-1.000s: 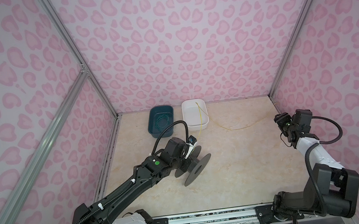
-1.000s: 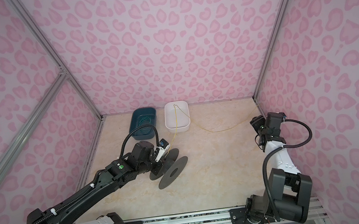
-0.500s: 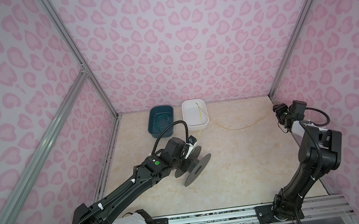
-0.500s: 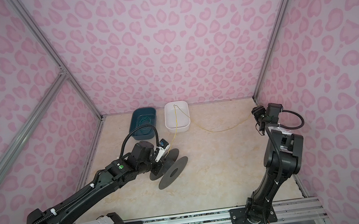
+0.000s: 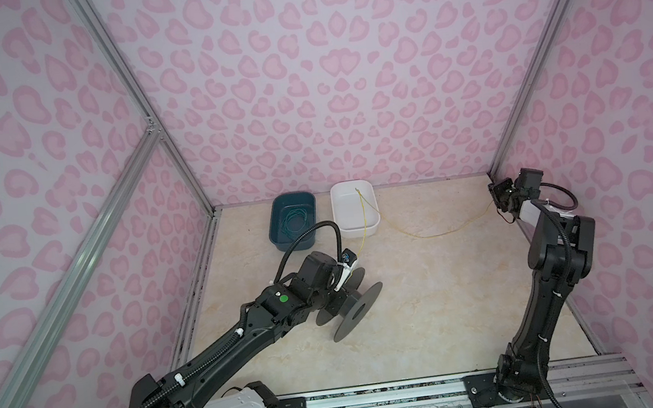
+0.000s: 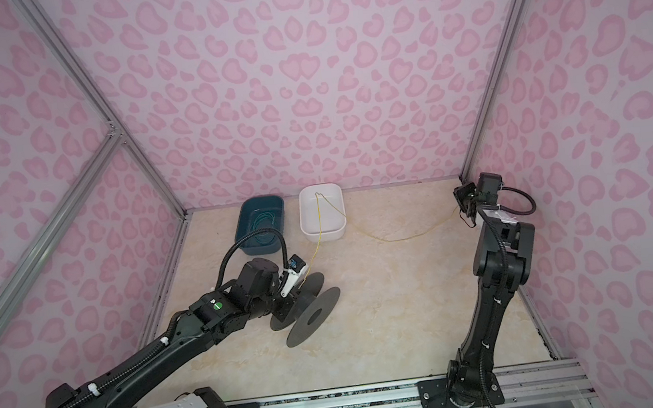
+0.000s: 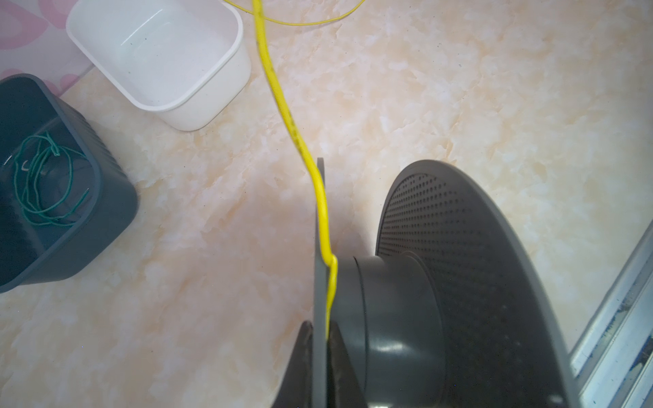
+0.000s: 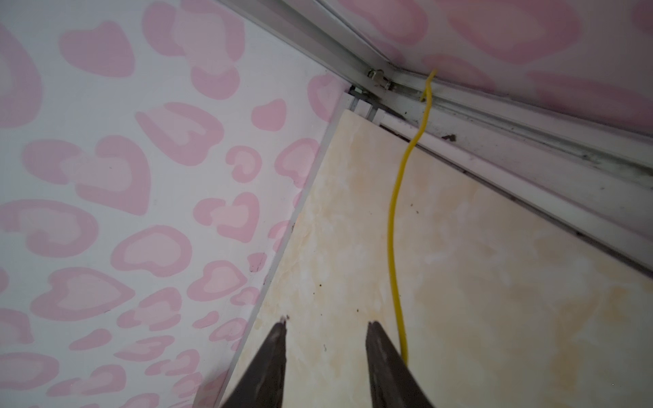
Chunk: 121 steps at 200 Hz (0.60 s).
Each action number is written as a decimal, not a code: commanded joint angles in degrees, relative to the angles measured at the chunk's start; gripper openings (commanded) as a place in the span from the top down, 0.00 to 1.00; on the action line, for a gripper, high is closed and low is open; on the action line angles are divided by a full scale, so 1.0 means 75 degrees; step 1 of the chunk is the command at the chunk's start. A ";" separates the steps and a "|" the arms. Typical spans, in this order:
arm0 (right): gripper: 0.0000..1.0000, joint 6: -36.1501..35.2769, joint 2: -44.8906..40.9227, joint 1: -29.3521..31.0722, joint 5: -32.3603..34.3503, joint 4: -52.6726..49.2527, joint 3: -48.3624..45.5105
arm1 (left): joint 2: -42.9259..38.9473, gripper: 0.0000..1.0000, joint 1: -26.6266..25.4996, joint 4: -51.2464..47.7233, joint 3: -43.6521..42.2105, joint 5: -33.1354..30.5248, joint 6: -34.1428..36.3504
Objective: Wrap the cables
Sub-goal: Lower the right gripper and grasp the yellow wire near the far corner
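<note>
Running roughly left-right across floor, yellow wire (image 5: 433, 236) led from spool (image 5: 356, 312) via white bin (image 5: 355, 230) to right wall; left gripper (image 7: 319, 326) clenched spool flange plus wire, right gripper (image 8: 327, 322) jaws apart, wire beside them

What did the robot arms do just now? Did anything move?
The right arm straightened up and carried the right pincer toward the back right corner, by the yellow wire's end. Its jaws are open, with the wire beside one finger, not grasped. The left pincer stayed shut on the spool's flange. The spool, wire, white bin and blue bin stayed put.
</note>
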 commanded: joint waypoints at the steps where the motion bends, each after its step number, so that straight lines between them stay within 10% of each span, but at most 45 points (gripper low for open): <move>1: 0.66 -0.0260 0.0208 -0.0003 0.0139 -0.0618 0.0211 | -0.0048 0.97 0.0000 0.0211 -0.0025 -0.0097 -0.0018; 121: 0.64 -0.0211 -0.0536 -0.0331 -0.0860 0.0246 -0.0495 | 0.0140 0.97 0.0007 0.0197 0.0058 -0.0086 0.0046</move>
